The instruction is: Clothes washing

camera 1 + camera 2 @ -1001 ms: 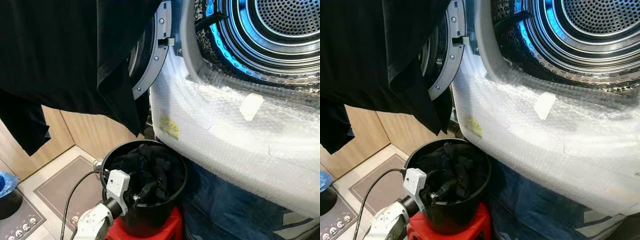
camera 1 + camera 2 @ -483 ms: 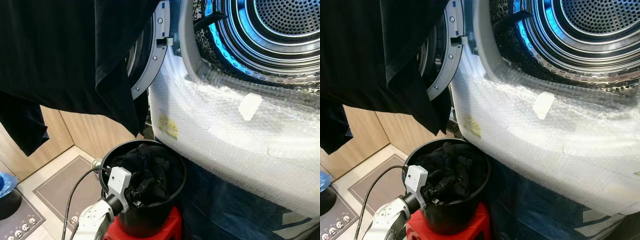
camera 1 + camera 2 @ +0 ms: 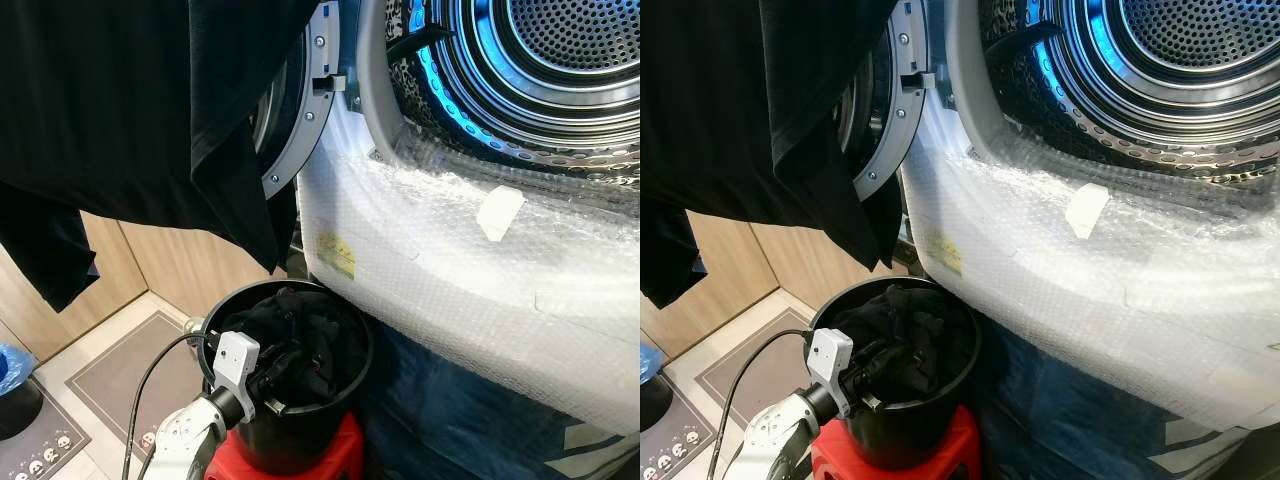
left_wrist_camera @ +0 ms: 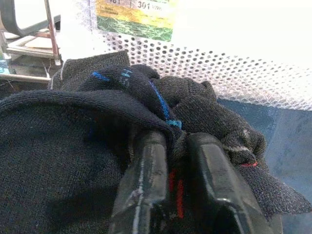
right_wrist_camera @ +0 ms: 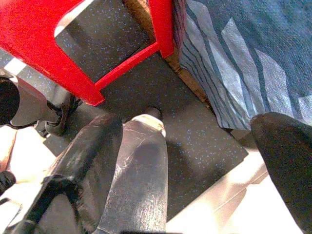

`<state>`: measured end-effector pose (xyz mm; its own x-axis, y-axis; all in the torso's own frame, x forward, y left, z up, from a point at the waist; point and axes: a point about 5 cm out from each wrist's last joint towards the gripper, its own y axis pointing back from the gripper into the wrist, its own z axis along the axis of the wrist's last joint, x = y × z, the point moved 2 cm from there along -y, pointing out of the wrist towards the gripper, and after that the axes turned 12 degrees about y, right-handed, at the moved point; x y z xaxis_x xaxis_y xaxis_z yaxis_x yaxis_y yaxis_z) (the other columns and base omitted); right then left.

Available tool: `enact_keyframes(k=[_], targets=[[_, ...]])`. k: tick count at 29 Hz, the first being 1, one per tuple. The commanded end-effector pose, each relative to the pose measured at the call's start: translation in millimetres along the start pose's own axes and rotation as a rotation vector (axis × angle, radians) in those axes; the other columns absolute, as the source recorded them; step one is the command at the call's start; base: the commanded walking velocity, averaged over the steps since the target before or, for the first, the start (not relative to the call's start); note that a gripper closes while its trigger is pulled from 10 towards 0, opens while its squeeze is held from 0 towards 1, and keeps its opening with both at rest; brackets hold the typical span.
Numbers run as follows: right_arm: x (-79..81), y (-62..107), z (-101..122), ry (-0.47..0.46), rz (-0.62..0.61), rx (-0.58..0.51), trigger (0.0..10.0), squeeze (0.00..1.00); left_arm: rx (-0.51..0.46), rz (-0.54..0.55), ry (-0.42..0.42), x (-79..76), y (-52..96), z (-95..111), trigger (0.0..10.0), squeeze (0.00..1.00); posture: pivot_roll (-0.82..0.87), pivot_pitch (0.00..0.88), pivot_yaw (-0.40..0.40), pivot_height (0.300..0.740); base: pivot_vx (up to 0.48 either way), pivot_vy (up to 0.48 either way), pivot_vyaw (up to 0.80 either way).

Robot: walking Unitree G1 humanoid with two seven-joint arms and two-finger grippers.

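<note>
Laundry is the matter in hand: dark clothes [image 3: 295, 335] are heaped in a black bucket [image 3: 340, 400] that stands on a red stool [image 3: 340, 462], just beside and below the open washing machine drum [image 3: 560, 50], whose front is wrapped in bubble wrap [image 3: 470, 270]. The step looks like picking a garment out of the bucket to load it into the drum.

To do it well, the left pincer [image 4: 178, 146] should keep its bite on one piece only, lift straight up until the cloth clears the bucket rim, then swing right and up over the wrapped lip into the drum. A slow lift would help: the knitted pieces are tangled, and a neighbour may ride up and drop on the floor. The cable [image 3: 150, 385] trailing from the wrist should stay clear of the rim.

In the left wrist view the left pincer is nearly closed, its two black fingers [image 4: 144, 180] clamped on a fold of black knit with blue and red marks [image 4: 161, 105], pressed into the pile. A large black garment [image 3: 130, 120] hangs over the open door [image 3: 300, 130] above the bucket.

The right pincer [image 5: 195, 165] hangs idle near the floor, its fingers spread wide and holding nothing.
</note>
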<state>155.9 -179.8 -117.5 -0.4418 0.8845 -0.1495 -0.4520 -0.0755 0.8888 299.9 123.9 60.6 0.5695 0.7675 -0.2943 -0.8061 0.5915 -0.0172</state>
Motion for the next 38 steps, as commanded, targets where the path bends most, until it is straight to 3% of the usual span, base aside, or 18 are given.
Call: enact_keyframes(k=[1,11,18,19,20,26,27,30,38], targets=[[0.8,0.6,-4.6,0.001,0.000,0.015,10.0,0.00,0.004,0.011,-0.003,2.4,2.7,-1.5,0.0,0.00,-0.01,0.000,0.014,0.740,0.000,0.000,0.00],[2.2,0.8,-6.1,0.011,0.005,0.020,10.0,0.00,-0.059,0.105,-0.008,13.0,11.8,4.1,0.0,0.00,0.00,0.000,0.014,0.740,0.000,0.000,0.00],[1.0,0.9,-4.5,0.038,0.005,0.008,10.0,0.00,-0.116,0.119,-0.044,8.9,12.2,13.9,0.0,0.00,0.00,0.000,0.009,0.740,0.000,0.000,0.00],[-1.1,1.0,-3.2,0.029,0.001,-0.001,10.0,0.00,-0.143,0.104,-0.056,3.6,10.8,18.7,4.0,0.00,0.00,0.000,0.008,0.740,0.000,0.000,0.00],[-3.0,1.1,-1.9,0.026,-0.003,-0.010,10.0,0.00,-0.162,0.102,-0.066,0.7,9.6,22.1,10.0,0.00,0.00,0.000,0.009,0.740,0.000,0.000,0.00],[-17.3,2.3,9.8,-0.007,-0.023,-0.083,10.0,0.00,-0.255,0.063,-0.119,-18.8,2.9,38.8,10.0,0.00,-0.01,0.000,0.008,0.740,0.000,0.000,0.00],[-25.9,3.6,20.3,-0.026,-0.014,-0.145,10.0,0.00,-0.274,0.031,-0.121,-29.0,-0.8,43.5,10.0,0.00,-0.01,0.000,0.006,0.740,0.000,0.000,0.00],[-33.2,5.9,30.8,-0.029,0.015,-0.214,10.0,0.00,-0.284,-0.007,-0.126,-40.8,-4.6,47.6,10.0,0.00,-0.02,0.000,0.007,0.740,0.000,0.000,0.00],[-24.0,16.0,39.1,0.040,0.346,-0.327,10.0,0.00,-0.281,-0.091,-0.113,-59.9,-11.0,54.3,10.0,0.00,-0.04,0.000,0.017,0.740,0.000,0.000,0.00]])
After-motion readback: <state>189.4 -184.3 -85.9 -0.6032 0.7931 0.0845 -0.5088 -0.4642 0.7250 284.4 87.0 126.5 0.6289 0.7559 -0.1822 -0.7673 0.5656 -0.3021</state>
